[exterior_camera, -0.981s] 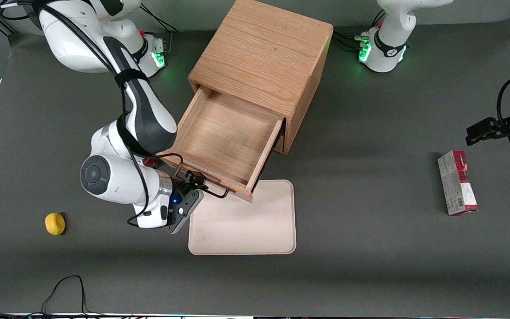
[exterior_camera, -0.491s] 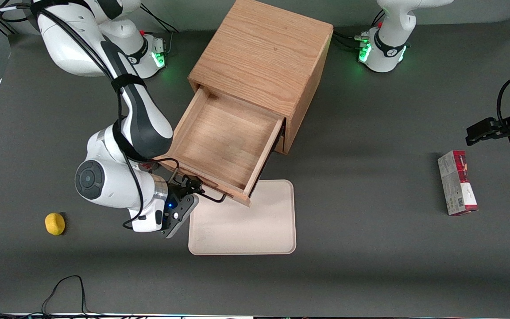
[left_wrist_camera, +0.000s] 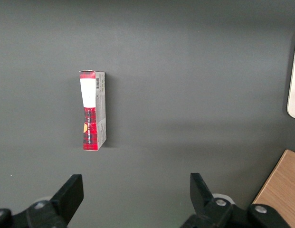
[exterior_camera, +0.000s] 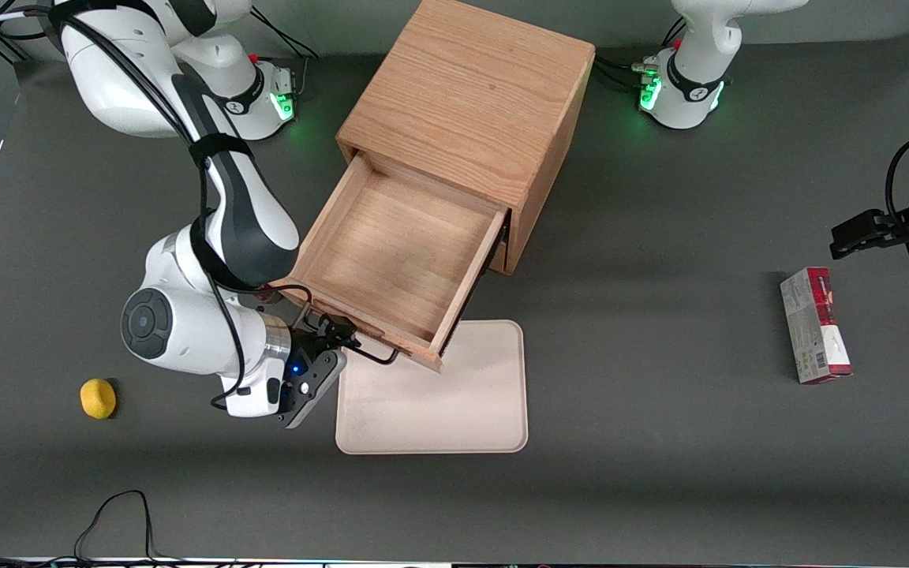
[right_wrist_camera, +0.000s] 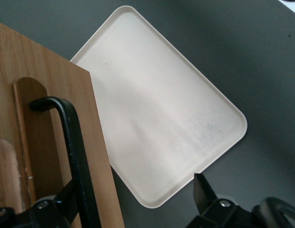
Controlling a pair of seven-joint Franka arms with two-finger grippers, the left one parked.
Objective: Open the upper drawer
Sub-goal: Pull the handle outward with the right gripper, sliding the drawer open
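Oak upper drawer (exterior_camera: pixel 391 260) stands pulled well out of its cabinet (exterior_camera: pixel 470 102), over the cream tray (exterior_camera: pixel 454 410).
Its black bar handle (exterior_camera: pixel 372 353) runs between the gripper (exterior_camera: pixel 334 338) fingers, which stand spread and unclenched; the pull axis runs straight out from the cabinet.

We saw a light oak upper drawer (exterior_camera: pixel 395 256) with a black wire handle (right_wrist_camera: pixel 76 156), a black gripper (exterior_camera: pixel 334 335), a cream tray (exterior_camera: pixel 454 402), and a yellow ball (exterior_camera: pixel 98 397).

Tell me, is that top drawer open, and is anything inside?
Open and empty: the upper drawer juts from the cabinet, bare wood inside. The gripper is at its handle.
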